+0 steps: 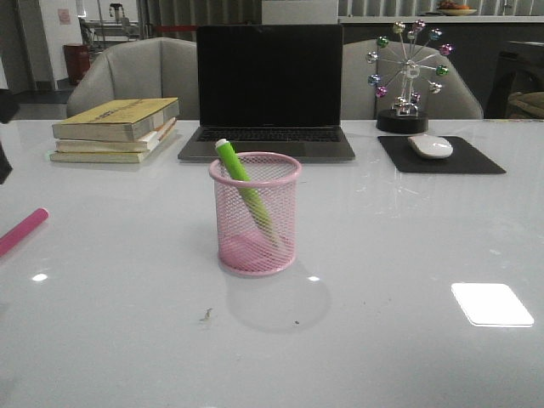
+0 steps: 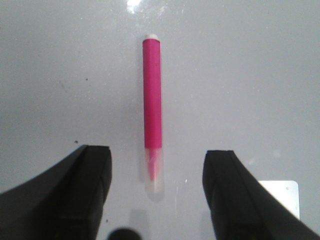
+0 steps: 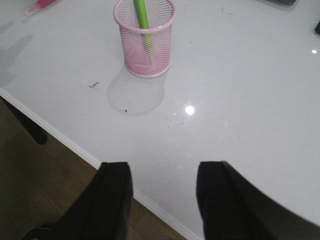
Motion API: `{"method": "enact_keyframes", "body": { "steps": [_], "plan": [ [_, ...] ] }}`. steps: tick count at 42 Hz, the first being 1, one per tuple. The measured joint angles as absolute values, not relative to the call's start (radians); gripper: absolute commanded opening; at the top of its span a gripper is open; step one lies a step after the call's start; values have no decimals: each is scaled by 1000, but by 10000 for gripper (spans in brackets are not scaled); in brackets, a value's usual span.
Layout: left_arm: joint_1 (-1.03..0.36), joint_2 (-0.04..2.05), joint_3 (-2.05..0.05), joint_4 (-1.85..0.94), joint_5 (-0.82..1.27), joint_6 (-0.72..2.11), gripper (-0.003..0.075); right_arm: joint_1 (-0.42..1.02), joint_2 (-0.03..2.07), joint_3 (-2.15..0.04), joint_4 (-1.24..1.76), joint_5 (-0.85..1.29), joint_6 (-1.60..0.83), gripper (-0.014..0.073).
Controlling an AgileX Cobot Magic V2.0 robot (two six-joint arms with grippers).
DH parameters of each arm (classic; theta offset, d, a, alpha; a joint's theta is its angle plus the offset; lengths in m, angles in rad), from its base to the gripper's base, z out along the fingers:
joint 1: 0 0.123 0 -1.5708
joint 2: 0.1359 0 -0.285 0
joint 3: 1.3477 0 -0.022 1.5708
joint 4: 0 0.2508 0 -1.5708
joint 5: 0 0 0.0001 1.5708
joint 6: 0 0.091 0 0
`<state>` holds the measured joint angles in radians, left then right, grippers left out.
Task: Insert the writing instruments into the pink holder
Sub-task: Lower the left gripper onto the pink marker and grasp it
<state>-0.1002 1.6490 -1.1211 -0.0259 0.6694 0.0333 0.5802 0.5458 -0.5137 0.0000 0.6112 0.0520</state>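
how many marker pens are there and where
2. The green marker stands tilted inside the pink holder. The pink marker lies flat on the table at the left, between the open left hand's fingers.

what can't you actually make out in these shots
- Pink marker: in the front view the left frame edge cuts off its capped end; only the left wrist view shows it whole.
- Green marker: its lower end is blurred behind the mesh of the pink holder in the front and right wrist views.
- Left hand and right hand: only the finger ends show, open; only a bit of the left one appears in the front view.
- Book titles: too small, front view.
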Motion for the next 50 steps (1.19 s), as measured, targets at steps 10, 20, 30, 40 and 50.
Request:
{"method": "enact_keyframes", "body": {
  "steps": [10,20,30,40,50],
  "plan": [
    [-100,1863,-1285,-25,672,33,453,580,546,-514,0,611,52,426],
    [-100,2005,-1398,-25,690,33,453,580,546,-514,0,611,52,426],
    [-100,2059,-1440,-25,693,33,453,580,546,-514,0,611,52,426],
    [-100,2069,-1447,-25,697,33,453,580,546,-514,0,611,52,426],
    [-100,2069,-1447,-25,724,33,370,580,546,-514,0,611,52,426]
  ]
}}
